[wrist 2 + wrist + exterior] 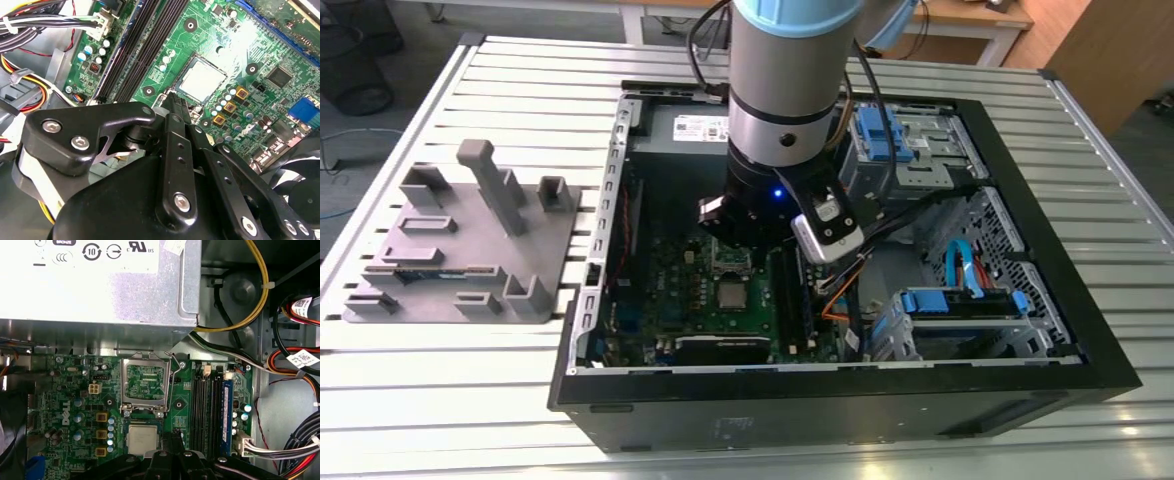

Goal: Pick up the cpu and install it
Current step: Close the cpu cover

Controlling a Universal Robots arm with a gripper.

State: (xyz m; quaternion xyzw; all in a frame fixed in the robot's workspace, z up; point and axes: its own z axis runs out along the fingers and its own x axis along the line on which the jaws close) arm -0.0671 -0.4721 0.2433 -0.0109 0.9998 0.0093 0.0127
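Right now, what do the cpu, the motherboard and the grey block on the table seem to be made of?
The cpu: a metal top, judging by its pale silvery, softly reflecting face. The motherboard: a green lacquered circuit board, with fine traces and soldered parts. The grey block: probably plastic, being dull, even grey without shine; painted metal cannot be excluded.

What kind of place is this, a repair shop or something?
Probably a robotics lab or test bench rather than a shop: a robot arm hangs over an open computer case on a slatted metal table, with a grey fixture block beside it.
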